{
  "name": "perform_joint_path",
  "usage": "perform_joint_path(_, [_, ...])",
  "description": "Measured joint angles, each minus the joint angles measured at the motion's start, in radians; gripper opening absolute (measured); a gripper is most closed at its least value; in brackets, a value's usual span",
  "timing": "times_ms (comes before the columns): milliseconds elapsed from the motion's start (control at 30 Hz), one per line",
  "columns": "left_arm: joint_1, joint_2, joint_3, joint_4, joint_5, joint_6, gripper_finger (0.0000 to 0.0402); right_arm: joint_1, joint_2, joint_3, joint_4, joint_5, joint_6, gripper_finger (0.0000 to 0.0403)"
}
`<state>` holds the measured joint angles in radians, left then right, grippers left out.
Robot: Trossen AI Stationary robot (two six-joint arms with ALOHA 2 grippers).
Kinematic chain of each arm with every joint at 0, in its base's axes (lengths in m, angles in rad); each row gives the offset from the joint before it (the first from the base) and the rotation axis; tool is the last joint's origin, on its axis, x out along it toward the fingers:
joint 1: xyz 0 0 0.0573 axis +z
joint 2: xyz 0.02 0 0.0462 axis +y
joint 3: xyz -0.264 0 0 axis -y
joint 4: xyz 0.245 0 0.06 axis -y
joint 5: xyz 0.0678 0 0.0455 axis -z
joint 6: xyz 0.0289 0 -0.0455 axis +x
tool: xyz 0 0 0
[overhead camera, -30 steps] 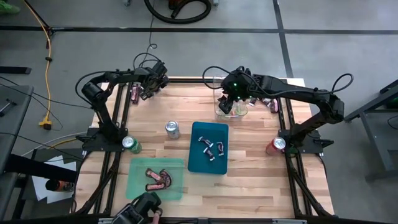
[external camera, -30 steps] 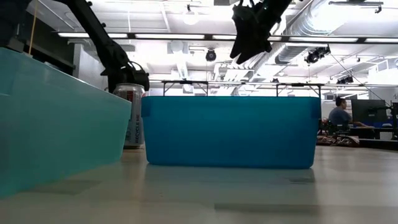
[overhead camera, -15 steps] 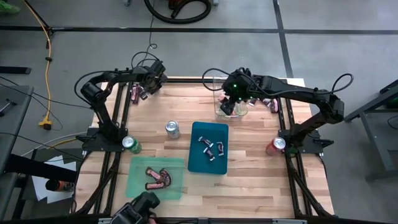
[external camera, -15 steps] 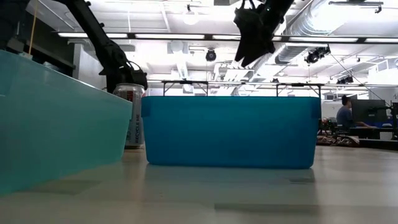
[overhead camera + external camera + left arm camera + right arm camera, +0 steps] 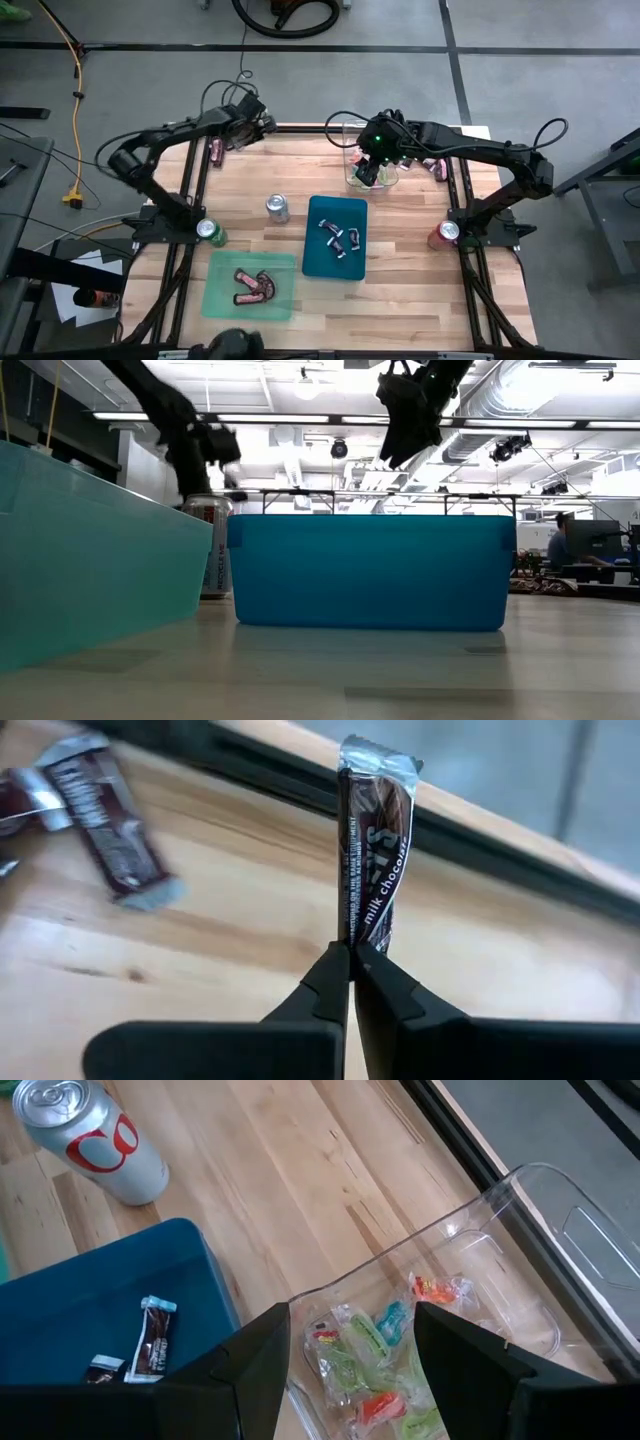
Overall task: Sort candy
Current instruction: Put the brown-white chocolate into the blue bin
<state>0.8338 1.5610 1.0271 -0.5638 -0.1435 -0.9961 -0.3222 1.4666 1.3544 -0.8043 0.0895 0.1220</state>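
near the table's far edge, left claw (image 5: 350, 955) pinches a chocolate bar (image 5: 372, 850) aloft

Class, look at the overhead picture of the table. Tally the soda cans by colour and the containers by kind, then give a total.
Silver soda can: 1
Green soda can: 1
Red soda can: 1
Green tray: 1
Blue tray: 1
Clear container: 1
Total: 6

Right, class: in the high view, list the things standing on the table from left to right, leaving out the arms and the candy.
Green can → green tray → silver can → blue bin → clear container → red can.
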Motion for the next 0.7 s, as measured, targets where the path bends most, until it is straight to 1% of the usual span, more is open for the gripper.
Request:
perform_joint_path(167, [-0.137,-0.174,0.0,-0.035,0.0,0.158,0.0001,0.0,-0.003,0.0,0.0,0.0,-0.017,0.0209])
perform_joint_path(300, [-0.301,-0.31,0.0,-0.033,0.011,0.276,0.0001,0.0,-0.034,-0.001,0.02,0.0,-0.025,0.0209])
perform_joint_path(400, [-0.437,-0.386,0.0,0.007,0.01,0.374,0.0001,0.0,-0.074,-0.001,0.024,0.003,0.0,0.0209])
perform_joint_path(500, [-0.568,-0.431,0.0,0.061,0.008,0.485,0.0,0.003,-0.119,-0.001,0.024,0.003,0.056,0.0209])
perform_joint_path(600, [-0.673,-0.442,0.001,0.122,0.014,0.572,0.0,0.017,-0.161,-0.001,0.027,0.007,0.123,0.0209])
perform_joint_path(700, [-0.755,-0.427,0.001,0.176,0.058,0.676,0.0,0.04,-0.193,-0.001,0.04,0.027,0.184,0.0209])
